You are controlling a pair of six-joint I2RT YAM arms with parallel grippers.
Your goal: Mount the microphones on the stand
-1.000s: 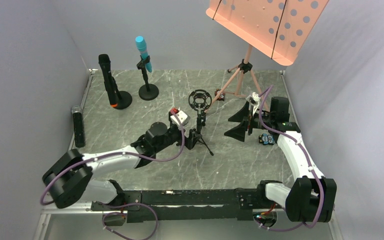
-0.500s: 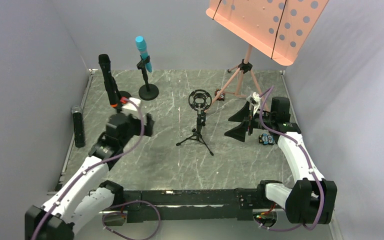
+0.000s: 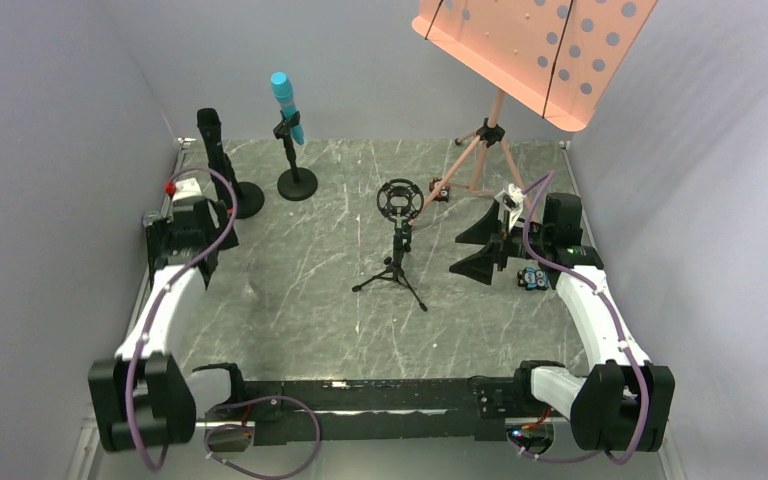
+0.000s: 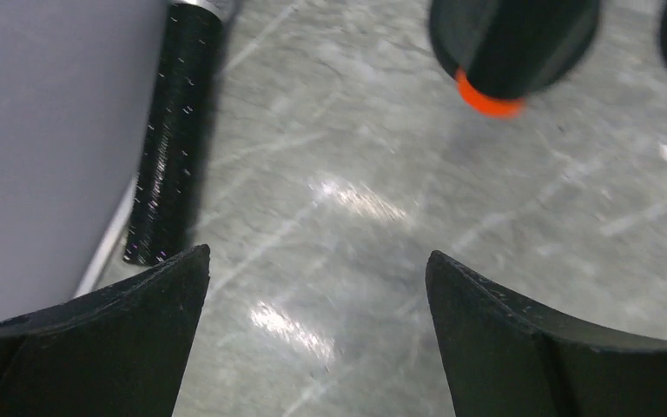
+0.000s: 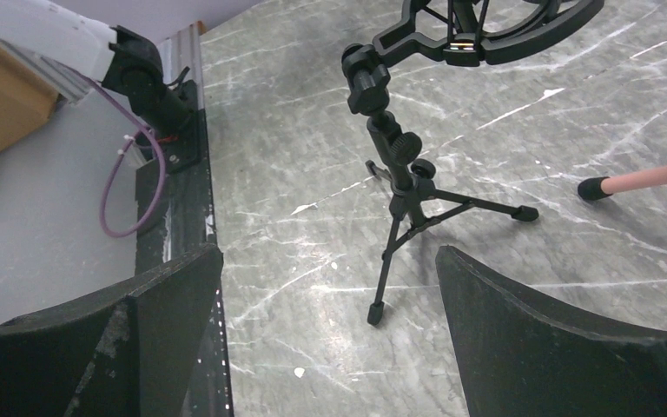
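The cyan-blue mic [image 3: 286,105] sits in a clip stand at the back. The long black mic [image 3: 214,150] stands on a round base; its orange end [image 4: 489,100] shows in the left wrist view. The black mic with the silver mesh head [image 4: 169,130] lies along the left wall, mostly hidden under my left arm in the top view. The small tripod stand [image 3: 399,235] with an empty ring mount stands mid-table [image 5: 404,169]. My left gripper [image 3: 182,240] [image 4: 317,254] is open and empty, just right of the lying mic. My right gripper [image 3: 482,250] [image 5: 328,252] is open and empty, right of the tripod.
An orange music stand [image 3: 530,50] on pink tripod legs [image 3: 485,150] stands at the back right; one pink foot [image 5: 591,187] lies near the tripod stand. A small dark object [image 3: 531,278] lies by the right arm. Grey walls close in the left and right sides.
My left arm has swung from the tripod stand at the centre to the far left, over the mic lying by the wall. The right arm has barely moved.
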